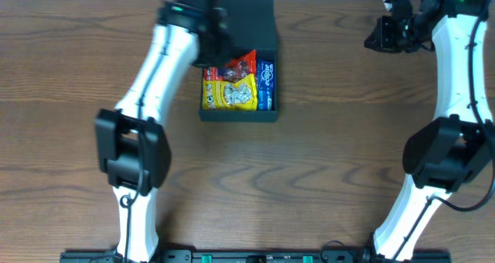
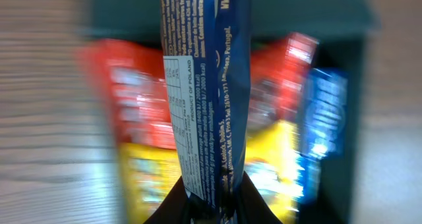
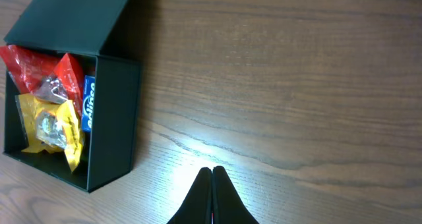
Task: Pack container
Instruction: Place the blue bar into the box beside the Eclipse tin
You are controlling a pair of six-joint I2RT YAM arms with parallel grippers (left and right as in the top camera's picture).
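The left arm's jaws clamp a blue foil snack packet (image 2: 204,85) above the open dark teal cardboard box (image 1: 238,116), far left-centre on the wooden surface (image 1: 332,178); the right arm's jaws are clenched, empty, far right.

1. We see a brown, wood-grain worktop (image 1: 332,139) spanning the whole overhead view.
2. Directly on it sits the dark green container (image 1: 238,114), its lid (image 1: 251,23) open, near the far edge and left of centre.
3. We see a bright glare on the bare wood in the right wrist view.
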